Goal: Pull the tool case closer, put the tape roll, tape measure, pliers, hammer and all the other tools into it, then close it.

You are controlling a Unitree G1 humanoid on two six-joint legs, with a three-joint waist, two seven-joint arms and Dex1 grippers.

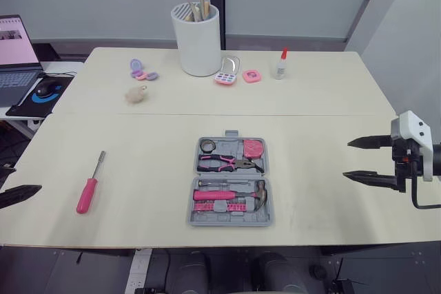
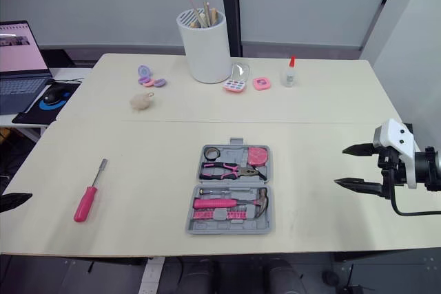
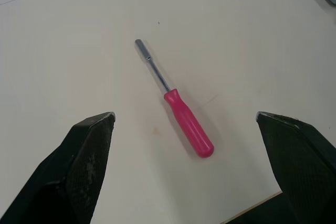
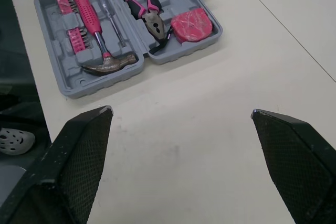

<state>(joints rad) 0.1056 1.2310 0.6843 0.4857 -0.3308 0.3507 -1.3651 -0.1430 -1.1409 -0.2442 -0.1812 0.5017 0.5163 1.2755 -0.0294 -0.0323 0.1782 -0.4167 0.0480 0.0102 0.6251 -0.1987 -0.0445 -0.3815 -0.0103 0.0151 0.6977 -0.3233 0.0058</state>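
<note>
Although most of the kit is stowed, the left eye view shows the job unfinished. The case (image 1: 231,223) lies open in the middle of the desk (image 1: 331,101), near its front edge. It holds the tape roll (image 1: 209,145), tape measure (image 1: 253,148), pliers (image 1: 224,164) and hammer (image 1: 231,195). The screwdriver (image 1: 88,192) lies on the bare desk well to the left of the case, shaft pointing away from the robot. The right claw (image 1: 346,160) hangs at the desk's right side, spread wide and holding nothing.

In the right eye view the same layout reads plainly: the case and screwdriver are well apart, with nothing between them.

In the left wrist view the left claw (image 3: 184,115) is spread wide above the screwdriver, empty, with the pink handle about midway between its fingers. The step in hand is likely this pick. To do it well, the claw should drop straight down and close across the handle's thick middle, not the thin shaft. The round handle may roll, so both fingers ought to meet it together.

In the right wrist view the open case lies ahead of the right claw, lid half beyond the tray half. Which slot is free for the screwdriver is hard to make out. The tool should be laid flat and seated fully, or the lid may not shut.
</note>
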